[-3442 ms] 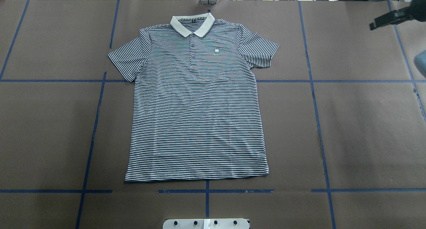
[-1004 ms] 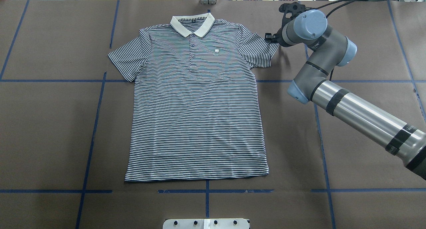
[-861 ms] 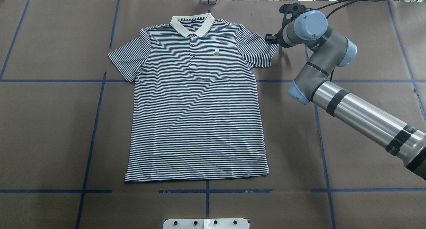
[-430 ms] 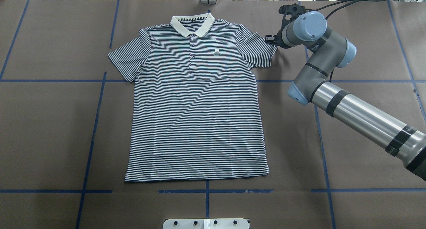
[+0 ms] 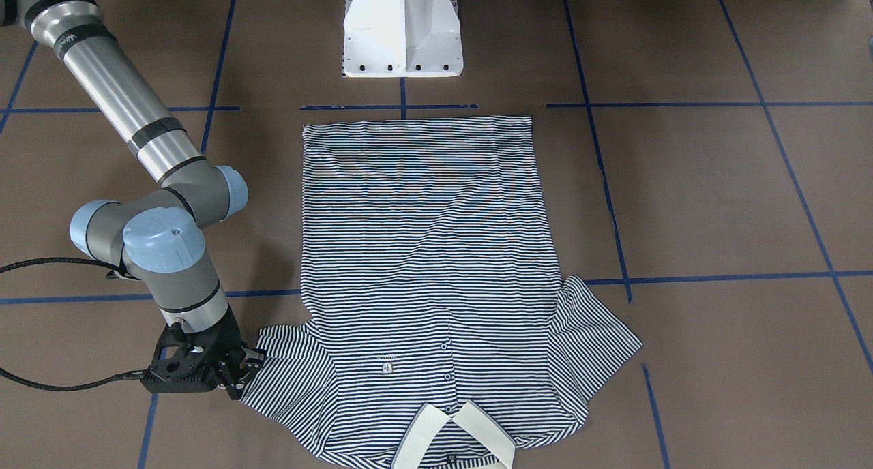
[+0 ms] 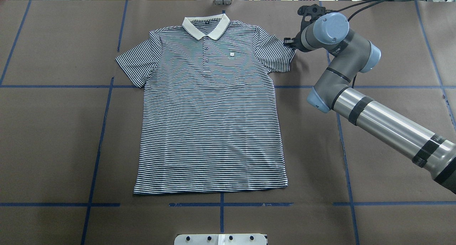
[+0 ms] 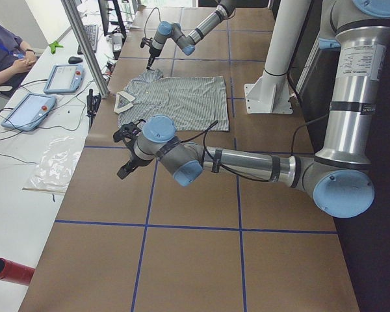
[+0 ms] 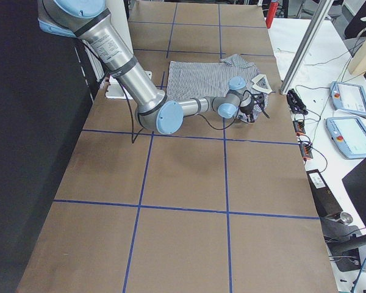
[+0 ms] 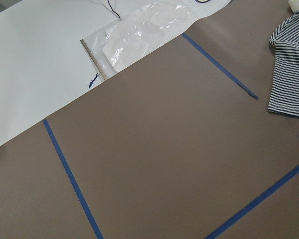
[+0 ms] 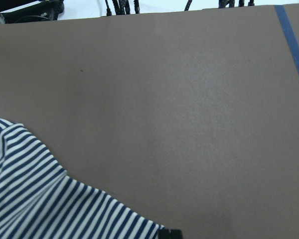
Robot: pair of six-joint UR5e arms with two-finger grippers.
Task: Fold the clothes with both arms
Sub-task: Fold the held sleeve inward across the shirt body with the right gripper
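A brown-papered table point(image 6: 53, 138) gridded with blue tape lines point(image 6: 96, 159) stands beside a white bench point(image 7: 26, 162) holding two pendants point(image 7: 64, 78). One polo shirt point(image 6: 210, 124) lies flat mid-table, collar away from the robot. There are two grippers. The left gripper point(image 7: 125, 169) hangs over bare paper and the right gripper point(image 6: 289, 42) is at the sleeve's edge; whether the left is closed cannot be told, but the right is closed on the sleeve's edge.

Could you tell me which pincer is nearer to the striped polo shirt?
Right. The right pincer is at one sleeve of the polo shirt; the left pincer hangs over bare table, well off the other sleeve.
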